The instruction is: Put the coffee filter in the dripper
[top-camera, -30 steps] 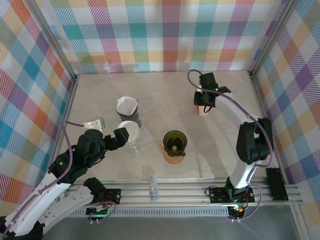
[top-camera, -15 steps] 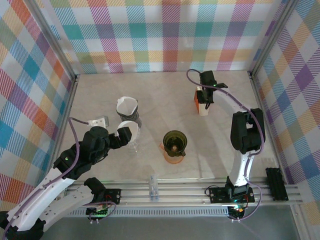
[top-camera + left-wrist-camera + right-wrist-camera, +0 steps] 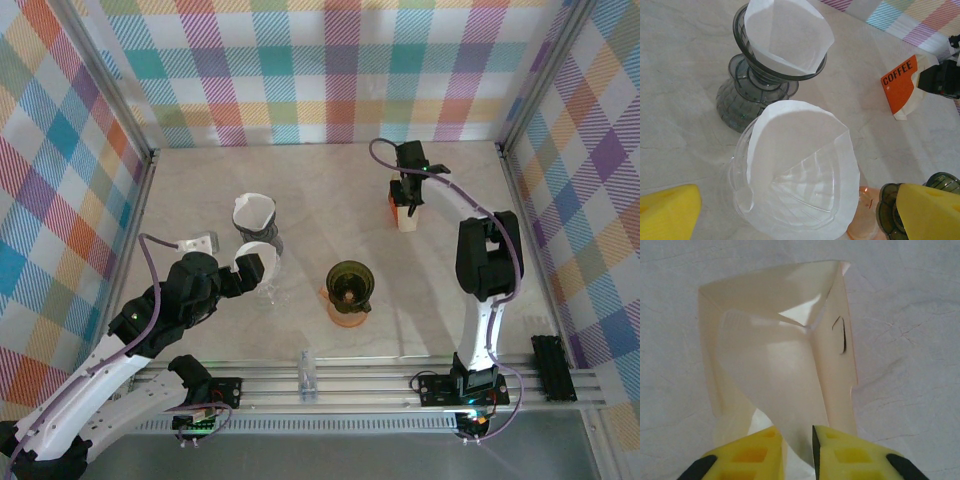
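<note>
Well, drippers: three. A grey dripper (image 3: 740, 95) stands farthest back, a clear dripper (image 3: 738, 172) just in front of it, and a green dripper (image 3: 349, 283) on an orange base (image 3: 345, 316) sits apart to their right.
Filters in place: two. A rear filter (image 3: 787, 35) is in the grey dripper and a near filter (image 3: 800, 165) in the clear one; the green dripper's bowl is bare.
Filter look: white paper cones, each opened out. The rims rise above the dripper mouths, and the near one shows a folded seam down its right side.
Filter pack: one filter pack (image 3: 900, 85). It is orange and white, printed COFFEE, and stands at the far right of the table (image 3: 330, 200), well apart from all three drippers.
Pack top: in the right wrist view the filter pack (image 3: 775, 365) is open, with cream walls creased inward.
Left gripper: the left gripper (image 3: 797, 210) has its yellow fingers spread wide. The clear dripper and its filter sit between them, untouched.
Right gripper: the right gripper (image 3: 812, 445) is over the pack. Its fingers are pressed almost together on a thin cream sheet at the open top; loose filter or the pack's own flap, I cannot tell.
</note>
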Tool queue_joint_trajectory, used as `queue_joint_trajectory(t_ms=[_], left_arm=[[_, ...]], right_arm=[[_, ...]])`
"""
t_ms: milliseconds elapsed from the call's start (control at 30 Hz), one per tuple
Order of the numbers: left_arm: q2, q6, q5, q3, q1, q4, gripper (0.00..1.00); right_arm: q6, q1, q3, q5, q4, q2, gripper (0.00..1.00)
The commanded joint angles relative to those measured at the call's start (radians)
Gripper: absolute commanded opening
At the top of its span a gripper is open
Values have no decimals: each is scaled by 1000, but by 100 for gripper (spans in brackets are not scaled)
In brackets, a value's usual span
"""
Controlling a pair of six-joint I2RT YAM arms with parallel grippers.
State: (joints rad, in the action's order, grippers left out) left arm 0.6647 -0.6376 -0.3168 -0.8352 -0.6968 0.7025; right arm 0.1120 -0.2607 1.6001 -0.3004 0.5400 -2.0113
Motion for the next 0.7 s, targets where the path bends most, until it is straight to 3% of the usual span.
queue_joint_trajectory(t_ms=[0, 133, 667], left_arm=[[-1, 11, -22, -23, 10, -23, 100], [-7, 7, -19, -17, 10, -23, 100], [-26, 9, 3, -21, 10, -25, 100]], right_arm=[[-10, 7, 27, -21, 11, -11, 15], [-2, 6, -4, -20, -15, 27, 0], [147, -16, -264, 67, 22, 410, 0]])
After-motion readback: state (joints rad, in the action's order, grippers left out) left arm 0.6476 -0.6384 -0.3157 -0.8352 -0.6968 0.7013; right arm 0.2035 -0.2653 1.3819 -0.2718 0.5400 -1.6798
